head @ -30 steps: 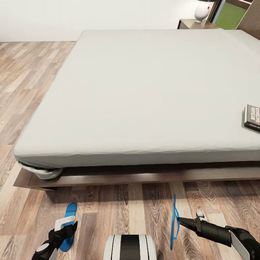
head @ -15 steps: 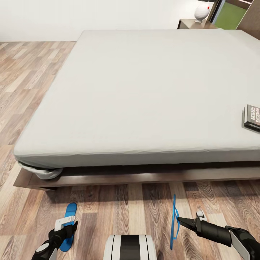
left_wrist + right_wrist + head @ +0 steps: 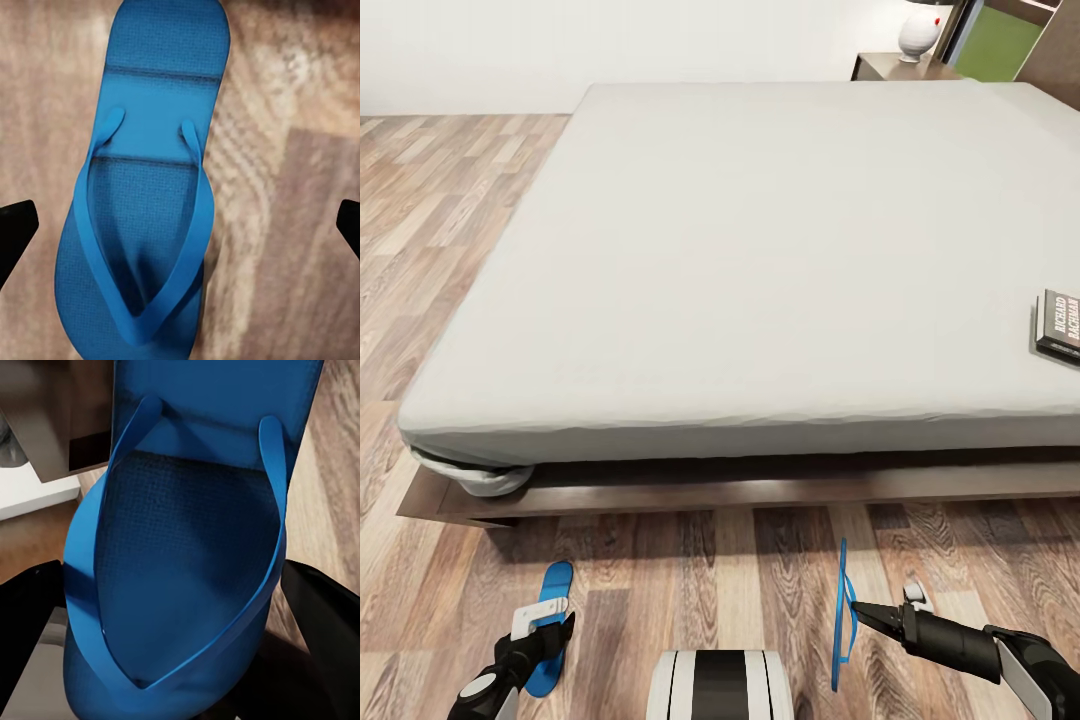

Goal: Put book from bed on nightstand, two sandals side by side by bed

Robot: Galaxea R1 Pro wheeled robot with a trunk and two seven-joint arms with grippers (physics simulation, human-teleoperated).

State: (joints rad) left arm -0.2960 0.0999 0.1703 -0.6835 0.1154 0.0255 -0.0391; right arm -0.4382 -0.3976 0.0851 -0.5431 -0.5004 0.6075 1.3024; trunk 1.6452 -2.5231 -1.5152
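**Second sandal on edge in the right gripper, first flat under the left**

Right gripper [image 3: 865, 613] closed on a thin bright blue flip-flop sandal [image 3: 844, 612], held on its edge just above the wood-plank floor [image 3: 690, 560], long axis pointing toward the low dark-framed bed with the light-grey mattress [image 3: 760, 270]. In the right wrist view, dark fingers [image 3: 30, 622] either side of that sole [image 3: 180, 607]. Left gripper [image 3: 545, 630] over the other blue flip-flop sandal [image 3: 555, 582], lying flat, also lengthwise toward the bed; fingers [image 3: 15, 232] spread wide, clear of the sole [image 3: 150, 225], holding nothing. Sandals well apart, so probably a need to roll the held one flat and bring it leftward, parallel beside its mate. Small dark paperback with white lettering [image 3: 1058, 325] on the mattress, off to the right, nearer the right arm. Dark brown wooden nightstand [image 3: 890, 66] beyond the bed's far corner
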